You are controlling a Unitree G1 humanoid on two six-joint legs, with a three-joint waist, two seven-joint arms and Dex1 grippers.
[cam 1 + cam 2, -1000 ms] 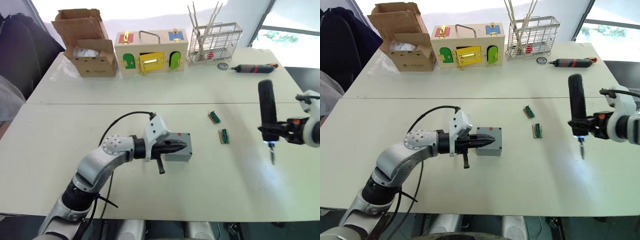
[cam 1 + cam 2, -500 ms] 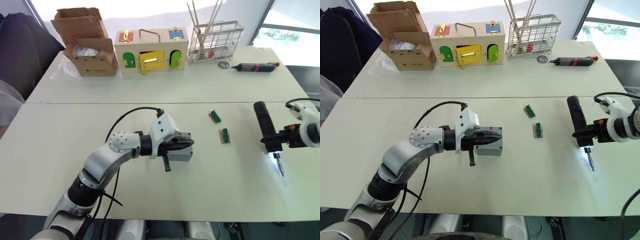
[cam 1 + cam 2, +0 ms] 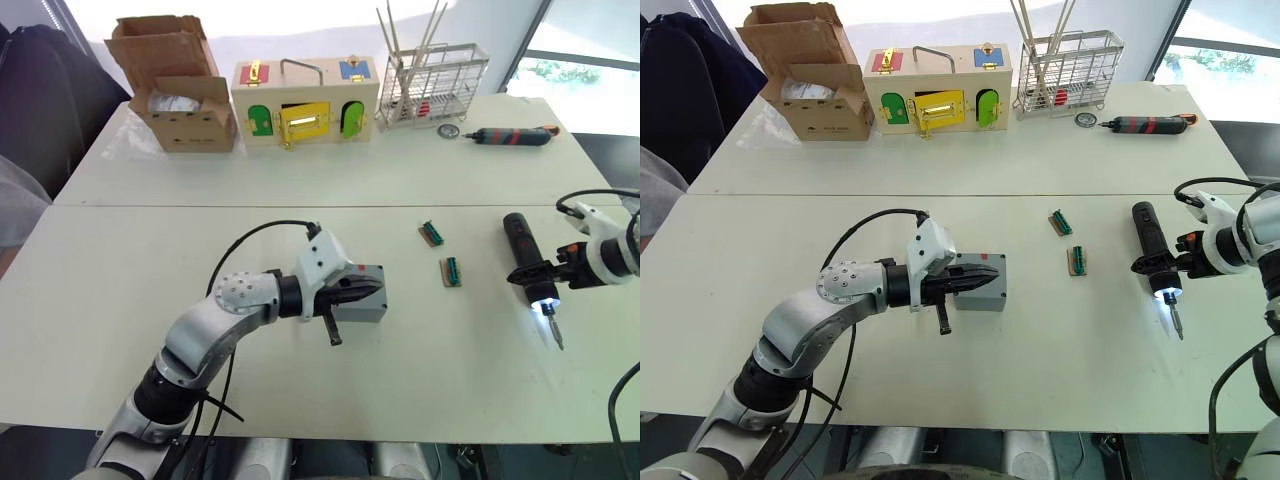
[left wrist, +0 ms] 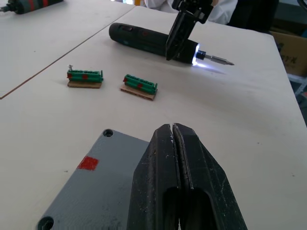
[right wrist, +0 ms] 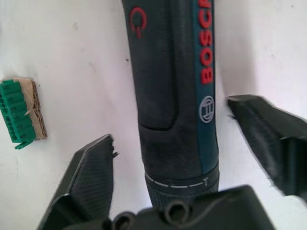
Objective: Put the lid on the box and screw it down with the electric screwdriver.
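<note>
The grey box (image 3: 366,300) sits mid-table. Its top face, the lid (image 4: 91,191), is flat and grey with corner screw holes and a small red mark. My left gripper (image 4: 172,128) is shut, its fingers (image 3: 358,288) lying across the lid with nothing held between them. The black electric screwdriver (image 3: 527,258) lies flat on the table at the right, its tip lit and pointing toward the near edge. My right gripper (image 5: 170,122) is open and straddles the screwdriver's body, with a gap showing on each side.
Two small green connector blocks (image 3: 430,234) (image 3: 449,272) lie between the box and the screwdriver. Along the far edge stand a cardboard box (image 3: 180,85), a wooden box with coloured doors (image 3: 303,100), a wire rack (image 3: 430,85) and a red-and-black screwdriver (image 3: 510,137).
My right gripper brought the electric screwdriver down from the air to flat on the table and opened off it. The left gripper stayed on the box.
</note>
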